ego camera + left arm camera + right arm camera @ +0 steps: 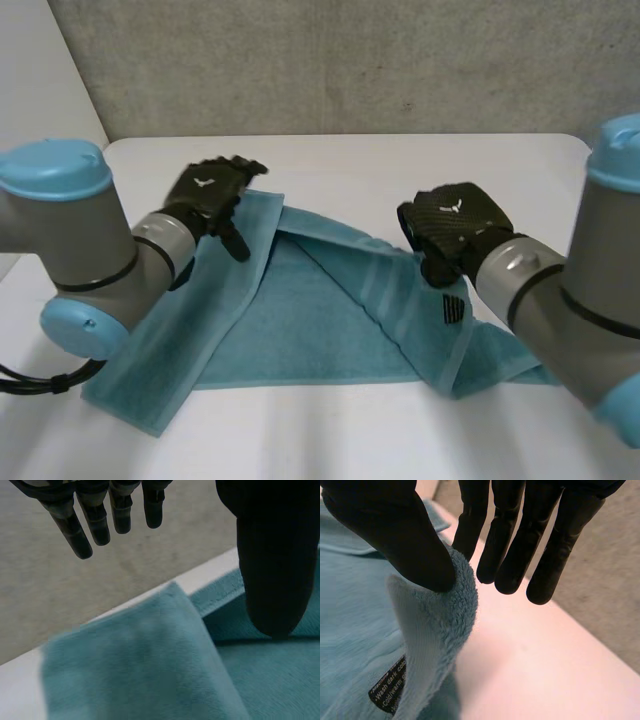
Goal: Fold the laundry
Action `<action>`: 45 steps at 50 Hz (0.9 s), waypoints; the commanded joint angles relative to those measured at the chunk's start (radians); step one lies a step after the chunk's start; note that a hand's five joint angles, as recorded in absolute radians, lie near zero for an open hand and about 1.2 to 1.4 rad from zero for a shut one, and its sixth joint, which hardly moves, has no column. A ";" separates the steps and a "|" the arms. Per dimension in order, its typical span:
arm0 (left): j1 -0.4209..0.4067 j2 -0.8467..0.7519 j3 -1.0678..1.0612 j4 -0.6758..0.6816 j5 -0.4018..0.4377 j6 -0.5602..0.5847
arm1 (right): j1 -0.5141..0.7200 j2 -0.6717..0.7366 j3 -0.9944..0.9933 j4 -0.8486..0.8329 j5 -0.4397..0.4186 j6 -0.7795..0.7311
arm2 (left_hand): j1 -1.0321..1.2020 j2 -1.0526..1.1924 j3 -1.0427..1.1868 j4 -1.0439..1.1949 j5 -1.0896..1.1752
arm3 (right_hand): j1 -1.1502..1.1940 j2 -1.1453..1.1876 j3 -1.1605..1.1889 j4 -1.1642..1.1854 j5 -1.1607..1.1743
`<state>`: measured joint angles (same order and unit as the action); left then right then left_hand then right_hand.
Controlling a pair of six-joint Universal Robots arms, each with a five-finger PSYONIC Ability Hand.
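A teal towel point(300, 320) lies partly folded on the white table point(400, 160), its left side turned over into a long strip. My right hand point(455, 225) is at the towel's right corner. In the right wrist view its thumb point(395, 530) pinches a raised fold of the towel point(435, 630) against a finger, just above a black care label point(387, 690). My left hand point(210, 190) hovers over the far left corner of the towel point(150, 670); its fingers point(95, 520) are straight and spread, its thumb is apart from them, and it holds nothing.
A grey wall stands behind the table's far edge. Bare white tabletop runs along the front of the towel and behind it. Both forearms reach in over the table's left and right sides.
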<state>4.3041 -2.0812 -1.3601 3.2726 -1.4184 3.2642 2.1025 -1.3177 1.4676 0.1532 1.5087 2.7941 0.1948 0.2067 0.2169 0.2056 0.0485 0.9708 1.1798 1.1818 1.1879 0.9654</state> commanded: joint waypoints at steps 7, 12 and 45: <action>-0.029 -0.206 0.067 0.197 0.165 0.075 | -0.022 -0.129 0.163 0.121 -0.108 -0.093 | 0.298 0.286 0.275 0.287 0.269 | 0.426 0.216 0.214 0.208 0.256; -0.037 -0.272 0.121 0.280 0.162 0.071 | -0.076 -0.137 0.200 0.120 -0.114 -0.096 | 0.561 0.550 0.539 0.551 0.533 | 0.426 0.216 0.214 0.208 0.256; -0.033 -0.372 0.176 0.342 0.122 0.169 | -0.179 0.095 0.046 -0.063 -0.090 -0.033 | 1.201 1.190 1.179 1.191 1.173 | 0.426 0.216 0.214 0.208 0.256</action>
<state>4.2680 -2.4528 -1.1767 3.6149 -1.2793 3.3978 1.9209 -1.2716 1.5349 0.1055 1.4101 2.7420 1.1375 1.1957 1.1892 1.1906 0.9607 0.9708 1.1798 1.1864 1.1921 0.9831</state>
